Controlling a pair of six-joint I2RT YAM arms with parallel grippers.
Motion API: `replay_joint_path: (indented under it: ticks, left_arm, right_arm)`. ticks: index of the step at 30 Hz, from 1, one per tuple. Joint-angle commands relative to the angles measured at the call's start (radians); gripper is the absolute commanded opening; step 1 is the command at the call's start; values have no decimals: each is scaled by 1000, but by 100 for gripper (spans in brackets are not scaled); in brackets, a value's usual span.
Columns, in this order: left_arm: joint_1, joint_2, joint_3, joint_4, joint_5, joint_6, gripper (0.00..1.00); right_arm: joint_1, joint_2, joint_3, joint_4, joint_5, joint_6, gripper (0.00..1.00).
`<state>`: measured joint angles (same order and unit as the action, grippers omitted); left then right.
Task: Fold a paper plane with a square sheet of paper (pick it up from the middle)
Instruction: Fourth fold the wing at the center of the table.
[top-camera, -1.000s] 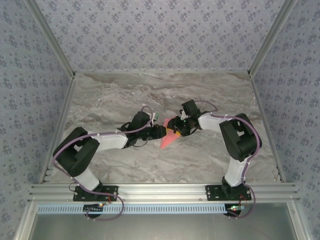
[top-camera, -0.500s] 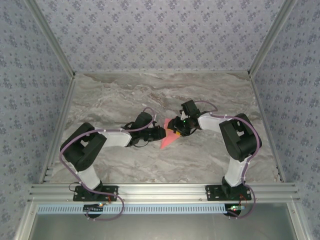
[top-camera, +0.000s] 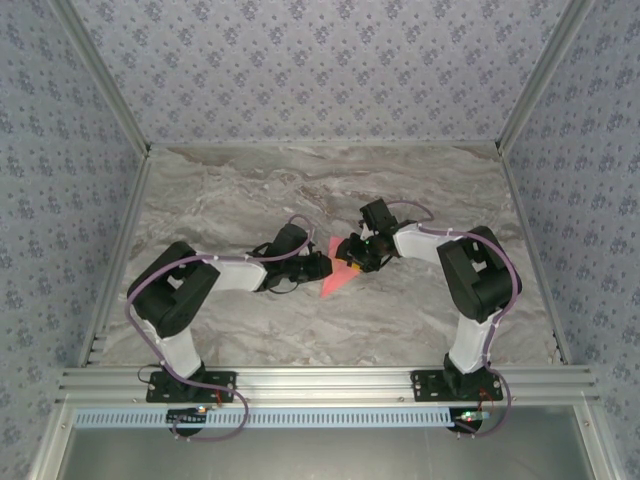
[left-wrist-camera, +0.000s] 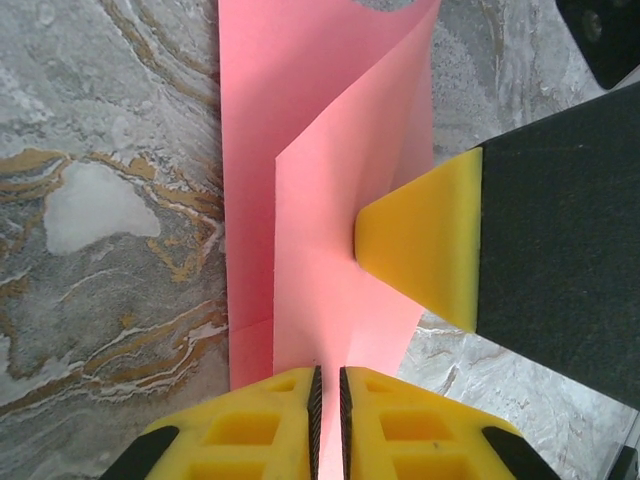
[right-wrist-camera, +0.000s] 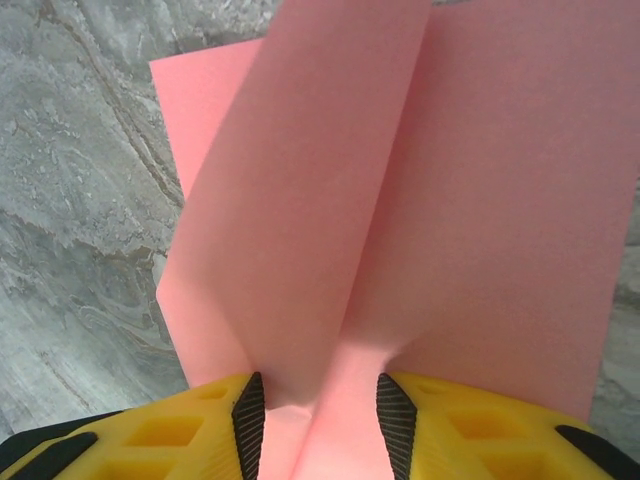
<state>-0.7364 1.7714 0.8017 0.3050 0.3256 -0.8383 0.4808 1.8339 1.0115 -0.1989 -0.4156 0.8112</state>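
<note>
While left end effector pinches creased pink paper, right end effector parted astride its fold

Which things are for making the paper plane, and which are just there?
For the job: pink paper, pinched by the left gripper; right gripper, open around its fold.
Just there: marble table, wallpapered walls, metal rail in front.

A grey marble-patterned table stands between blue floral-papered walls, an aluminium rail at its near edge.
</note>
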Motion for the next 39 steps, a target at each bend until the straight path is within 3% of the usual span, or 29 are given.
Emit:
replay_joint_path:
  ticks: [1,21,39]
  left_arm:
    - [4,13,24,-10,-4,22,15]
    - [3,24,22,-29,-8,26,14]
    - [12,13,-12,2,18,1,14]
  right_arm:
    - [-5,65,-24,-135,135,13,40]
    - [-4,114,17,-220,170,22,37]
    - [5,174,68,-323,227,16,44]
